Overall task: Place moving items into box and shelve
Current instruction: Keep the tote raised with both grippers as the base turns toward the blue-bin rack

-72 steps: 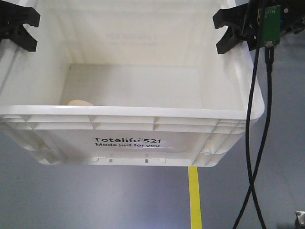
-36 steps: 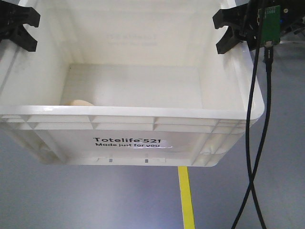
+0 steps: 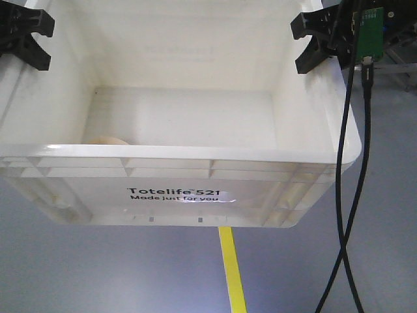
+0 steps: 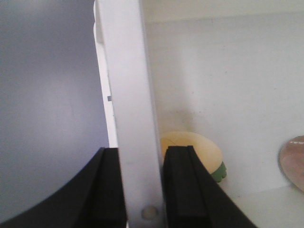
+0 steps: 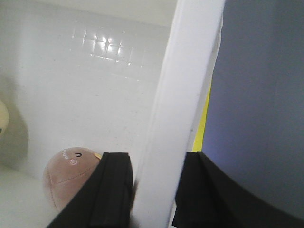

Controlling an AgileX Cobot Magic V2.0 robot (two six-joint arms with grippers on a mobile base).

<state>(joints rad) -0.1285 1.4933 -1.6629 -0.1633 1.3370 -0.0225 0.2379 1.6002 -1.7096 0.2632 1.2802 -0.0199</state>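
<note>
The box (image 3: 176, 156), a white tote printed "Totelife 521", hangs above the floor between both arms. My left gripper (image 3: 26, 32) is shut on its left wall (image 4: 133, 118), one finger on each side. My right gripper (image 3: 319, 42) is shut on the right wall (image 5: 185, 95) in the same way. Inside lie the moving items. The cream-yellow one (image 4: 209, 152) rests by the left wall and peeks over the front rim (image 3: 109, 139). The reddish-brown one (image 5: 69, 178) lies on the box floor near the right wall.
Grey floor lies below the box, with a yellow line (image 3: 231, 274) running toward the camera. Black cables (image 3: 348, 195) hang down from a green circuit board (image 3: 369, 32) at the right. A metal frame (image 3: 401, 59) shows at the far right edge.
The yellow floor line has slid to the left under the box, and the metal frame has come into view at the right. Box and grippers hold the same places in view.
</note>
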